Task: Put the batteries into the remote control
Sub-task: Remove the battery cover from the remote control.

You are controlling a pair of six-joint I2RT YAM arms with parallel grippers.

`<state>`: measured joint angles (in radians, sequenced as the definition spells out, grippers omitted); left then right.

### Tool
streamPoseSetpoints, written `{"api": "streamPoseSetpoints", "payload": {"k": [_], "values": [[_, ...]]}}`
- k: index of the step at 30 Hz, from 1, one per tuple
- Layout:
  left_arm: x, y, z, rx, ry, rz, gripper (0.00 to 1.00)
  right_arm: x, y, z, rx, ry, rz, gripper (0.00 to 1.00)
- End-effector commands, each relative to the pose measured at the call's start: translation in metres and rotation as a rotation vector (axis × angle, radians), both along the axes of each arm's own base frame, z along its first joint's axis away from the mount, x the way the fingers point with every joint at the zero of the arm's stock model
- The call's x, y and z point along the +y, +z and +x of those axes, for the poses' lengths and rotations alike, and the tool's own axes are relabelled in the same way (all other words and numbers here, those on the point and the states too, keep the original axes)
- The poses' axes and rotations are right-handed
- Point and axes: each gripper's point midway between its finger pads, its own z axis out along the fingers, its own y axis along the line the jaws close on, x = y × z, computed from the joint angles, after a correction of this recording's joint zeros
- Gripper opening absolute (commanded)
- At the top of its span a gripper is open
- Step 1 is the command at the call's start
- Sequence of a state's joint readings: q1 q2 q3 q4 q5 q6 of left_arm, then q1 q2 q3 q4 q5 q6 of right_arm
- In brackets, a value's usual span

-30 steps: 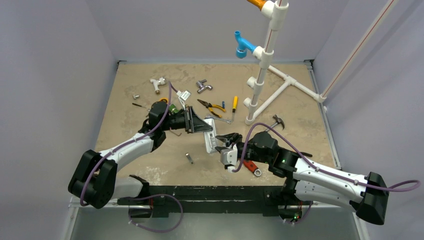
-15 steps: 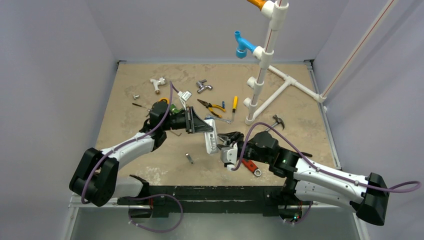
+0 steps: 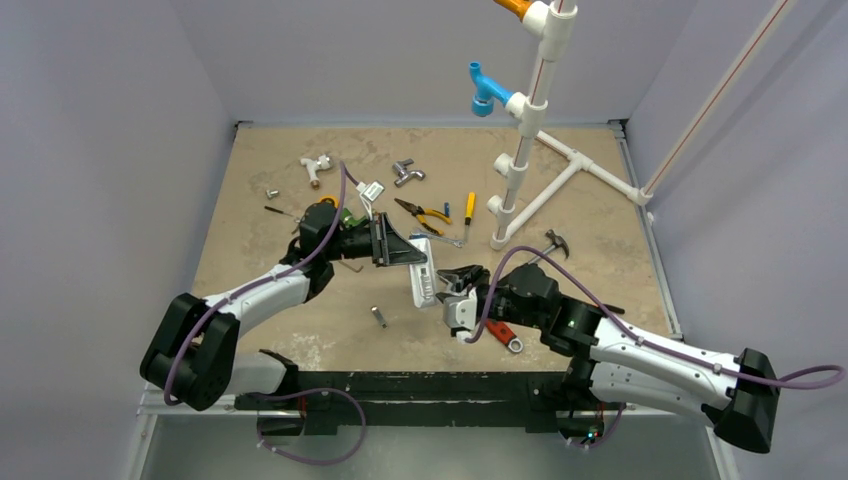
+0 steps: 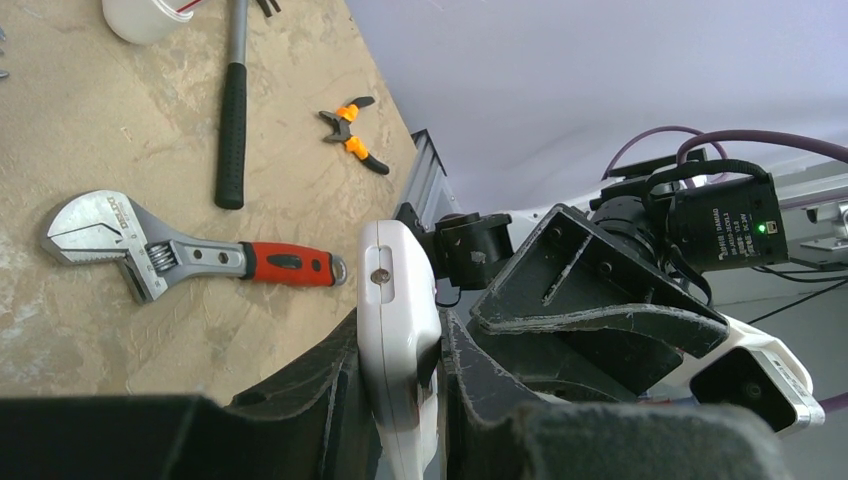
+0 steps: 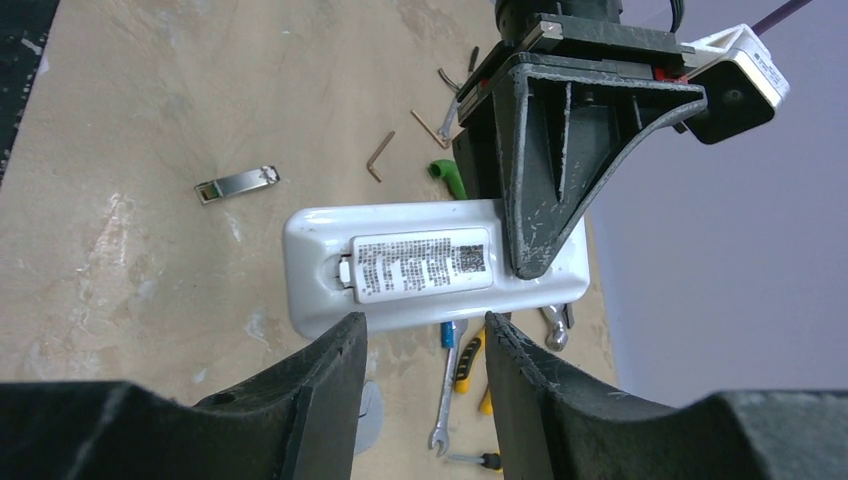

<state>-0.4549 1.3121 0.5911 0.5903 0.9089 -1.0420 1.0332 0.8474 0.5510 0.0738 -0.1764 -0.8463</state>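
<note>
The white remote control (image 3: pixel 421 273) is held above the table, gripped by its far end in my left gripper (image 3: pixel 404 250), which is shut on it. In the left wrist view its thin edge (image 4: pixel 395 300) stands between the fingers. My right gripper (image 3: pixel 458 283) is open and empty right next to the remote. In the right wrist view the remote's back (image 5: pixel 430 265) faces the camera with a labelled cover over the battery recess, just beyond my open right gripper (image 5: pixel 425 335). No batteries are in view.
A red-handled wrench (image 3: pixel 503 334) lies under my right arm and shows in the left wrist view (image 4: pixel 200 258). A silvery metal piece (image 3: pixel 379 316) lies near the front. Pliers (image 3: pixel 425 213), a hammer (image 3: pixel 553 240) and a white pipe frame (image 3: pixel 525 150) stand behind.
My right arm has shifted only very slightly next to the remote. The left gripper keeps the remote in the same place.
</note>
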Motion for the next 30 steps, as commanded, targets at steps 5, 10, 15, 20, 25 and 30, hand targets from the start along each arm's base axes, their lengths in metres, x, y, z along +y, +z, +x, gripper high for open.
{"api": "streamPoseSetpoints", "payload": {"k": [5,10,15,20,25,30], "values": [[-0.003,0.022,-0.002,-0.072,-0.028,-0.046,0.00,0.002,0.010,-0.018,0.052,0.071,0.036,0.50],[-0.003,0.022,-0.002,-0.073,-0.029,-0.046,0.00,0.010,0.018,-0.015,0.044,0.084,0.063,0.51],[-0.003,0.021,-0.003,-0.073,-0.030,-0.044,0.00,0.017,0.022,-0.015,0.038,0.102,0.063,0.51],[-0.003,0.020,-0.003,-0.072,-0.032,-0.043,0.00,0.019,0.025,-0.015,0.030,0.112,0.071,0.50],[-0.003,0.020,-0.003,-0.070,-0.033,-0.042,0.00,0.020,0.031,-0.015,0.020,0.115,0.089,0.50],[-0.003,0.019,-0.003,-0.068,-0.033,-0.041,0.00,0.020,0.035,-0.017,0.015,0.125,0.097,0.50]]}}
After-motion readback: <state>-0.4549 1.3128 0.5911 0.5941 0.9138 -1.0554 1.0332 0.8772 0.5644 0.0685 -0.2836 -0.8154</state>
